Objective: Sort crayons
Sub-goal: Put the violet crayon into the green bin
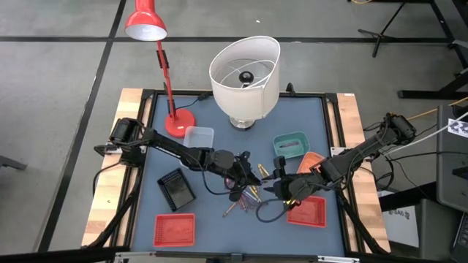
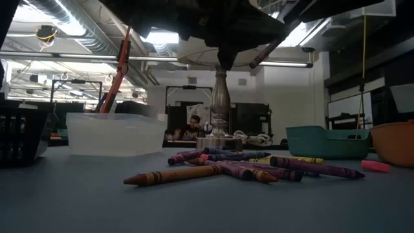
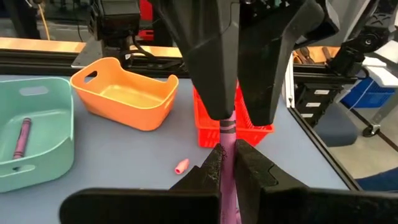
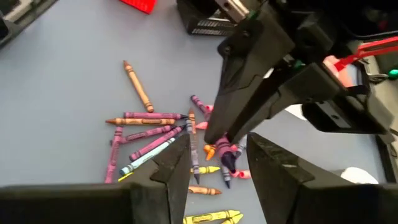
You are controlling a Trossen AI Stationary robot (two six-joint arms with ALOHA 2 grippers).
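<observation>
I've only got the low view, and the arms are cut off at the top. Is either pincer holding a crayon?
Observer: Yes. The left pincer is shut on a purple crayon, lifted above the pile.
Operator: And the right one?
Observer: The right pincer is open and faces the left one, with a finger on either side of that crayon's free end.
Operator: Anything inside the teal tray?
Observer: The teal tray holds one purple crayon.
</observation>
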